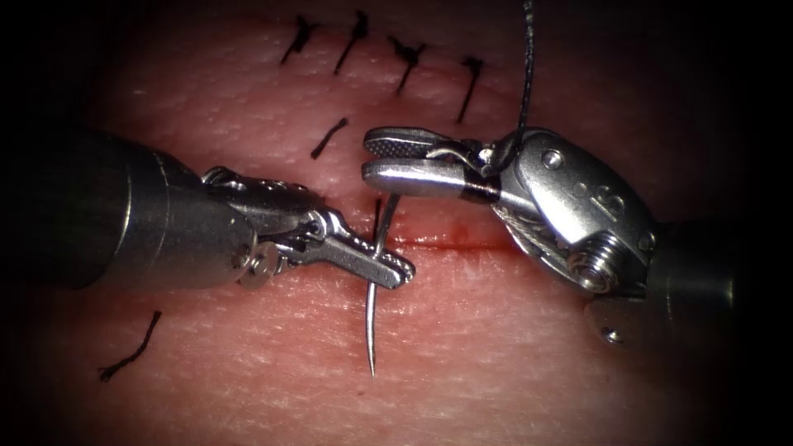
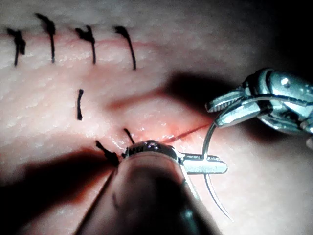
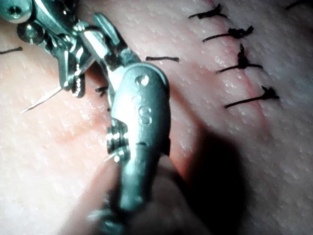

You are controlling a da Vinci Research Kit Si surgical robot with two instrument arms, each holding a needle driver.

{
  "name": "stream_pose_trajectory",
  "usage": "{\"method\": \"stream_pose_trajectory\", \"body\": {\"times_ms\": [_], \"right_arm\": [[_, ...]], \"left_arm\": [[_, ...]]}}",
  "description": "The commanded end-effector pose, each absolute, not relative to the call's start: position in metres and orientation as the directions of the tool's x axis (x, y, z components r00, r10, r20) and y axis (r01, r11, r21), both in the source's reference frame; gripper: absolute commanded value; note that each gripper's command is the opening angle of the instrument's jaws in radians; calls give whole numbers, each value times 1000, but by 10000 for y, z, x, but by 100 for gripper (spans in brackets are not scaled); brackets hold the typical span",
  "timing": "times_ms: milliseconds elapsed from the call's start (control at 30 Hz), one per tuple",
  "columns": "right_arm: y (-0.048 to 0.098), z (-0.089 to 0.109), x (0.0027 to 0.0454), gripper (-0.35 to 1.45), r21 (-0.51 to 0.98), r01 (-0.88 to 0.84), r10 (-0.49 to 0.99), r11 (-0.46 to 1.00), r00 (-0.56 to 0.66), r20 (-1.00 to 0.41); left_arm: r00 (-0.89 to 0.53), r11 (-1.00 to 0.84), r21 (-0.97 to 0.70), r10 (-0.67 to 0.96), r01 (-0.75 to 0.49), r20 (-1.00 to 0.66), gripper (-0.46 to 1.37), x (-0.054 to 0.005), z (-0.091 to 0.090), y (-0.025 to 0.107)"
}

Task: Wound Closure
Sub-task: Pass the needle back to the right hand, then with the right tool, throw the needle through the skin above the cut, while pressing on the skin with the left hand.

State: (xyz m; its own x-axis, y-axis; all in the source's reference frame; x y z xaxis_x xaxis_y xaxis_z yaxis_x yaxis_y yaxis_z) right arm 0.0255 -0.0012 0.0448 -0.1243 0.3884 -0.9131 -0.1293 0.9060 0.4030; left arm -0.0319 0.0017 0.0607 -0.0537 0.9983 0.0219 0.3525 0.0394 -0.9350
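Left end effector [image 1: 388,268]: enters from left of frame, jaws clamped on the needle [image 1: 376,306] near mid-curve, just below centre of frame. Seen again in the left wrist view [image 2: 208,164], holding the needle [image 2: 211,183] crosswise.

Needle: stands roughly vertical in the endoscope view, sharp tip pointing down toward lower centre of frame, free above the tissue [image 1: 496,363]. Upper end rises toward the right end effector, passing across the cut [image 1: 446,239]. Whether any part is buried in the tissue: cannot tell.

Right end effector [image 1: 368,158]: enters from right of frame, tips at upper centre, jaws slightly apart, the needle's rear end seen between them. Seen also in the left wrist view [image 2: 212,111] and the right wrist view [image 3: 105,24].

Thread [image 1: 526,66]: dark strand running from top edge of frame, right of centre, down to the wrist of the right tool, lying against it behind the jaws.

Cut: horizontal red line at centre of frame, red fluid [image 1: 458,235] along it.

Finished stitches [image 1: 409,58]: row of four across upper centre of frame. Cut ends of thread [image 1: 132,351]: one at lower left, one [image 1: 329,138] above centre.
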Motion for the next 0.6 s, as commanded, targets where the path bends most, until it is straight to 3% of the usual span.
{"method": "stream_pose_trajectory", "body": {"times_ms": [33,67,267,433,600], "right_arm": [[-11,450,253,-35,398,-142,384,906,-118,-916],[-12,450,250,-35,388,-141,375,911,-110,-920],[-12,452,233,-35,344,-151,337,927,-72,-939],[-6,456,216,-35,268,-163,267,950,-28,-963],[8,460,203,-35,152,-179,156,972,5,-988]], "left_arm": [[-37,41,-935,999,353,30,52,-318,607,18],[-23,42,-935,999,352,37,73,-319,607,18],[97,-77,-957,994,278,-51,127,-324,609,21],[114,-186,-968,979,170,-169,133,-330,612,23],[110,-274,-962,955,-11,-274,113,-338,622,22]]}}
